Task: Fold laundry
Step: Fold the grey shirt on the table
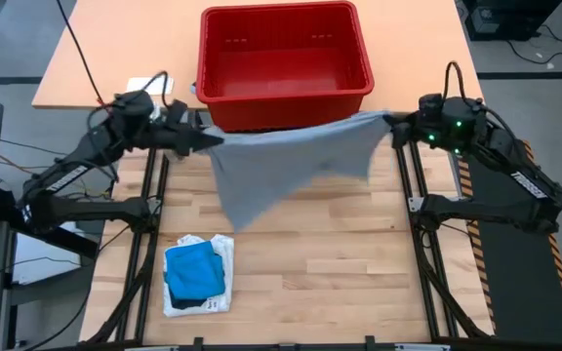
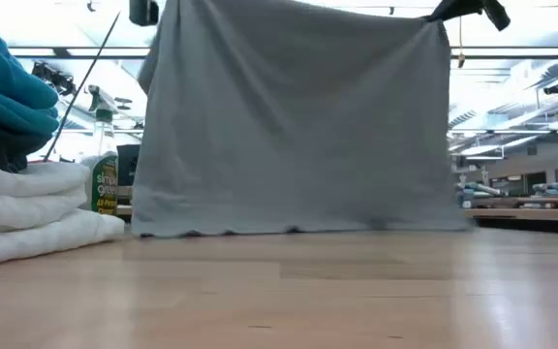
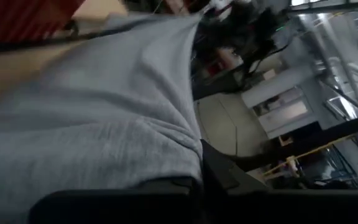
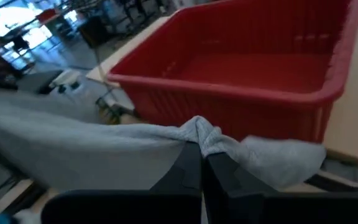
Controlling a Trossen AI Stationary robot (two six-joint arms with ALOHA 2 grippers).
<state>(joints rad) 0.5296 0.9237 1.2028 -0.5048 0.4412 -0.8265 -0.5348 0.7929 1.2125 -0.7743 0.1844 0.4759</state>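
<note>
From above you see the grey garment (image 1: 296,161) stretched between left gripper (image 1: 206,139) and right gripper (image 1: 390,125), each with fingers pinching a corner; at worktop (image 2: 289,291) level its hem just touches down, so I judge you should lay it flat next.

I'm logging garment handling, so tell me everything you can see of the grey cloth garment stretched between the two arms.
The heather grey soft cloth garment looks like thin knit fabric, plain and unprinted. It is held spread in the air in front of the red plastic basket, the left hand shut on one upper corner and the right hand shut on the other, where the cloth bunches. It hangs like a curtain, and in the low view its straight bottom hem seems to reach the wooden table.
</note>
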